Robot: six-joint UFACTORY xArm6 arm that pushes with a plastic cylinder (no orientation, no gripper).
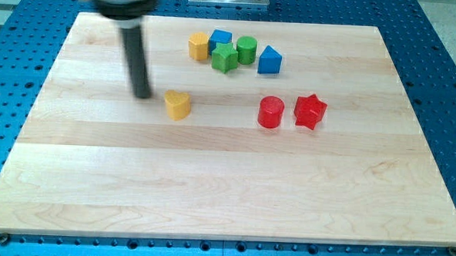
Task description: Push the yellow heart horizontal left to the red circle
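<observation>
The yellow heart (pixel 177 105) lies on the wooden board a little left of the middle. The red circle (pixel 270 113) stands to its right at about the same height in the view, with a wide gap between them. My tip (pixel 142 94) rests on the board just left of the yellow heart and slightly above it in the view, a small gap apart, not touching. The dark rod rises from the tip to the view's top left.
A red star (pixel 310 111) sits right beside the red circle. Near the view's top middle is a cluster: a yellow hexagon (pixel 198 46), a blue block (pixel 220 40), a green star (pixel 225 58), a green cylinder (pixel 247 49) and a blue triangle (pixel 269 60).
</observation>
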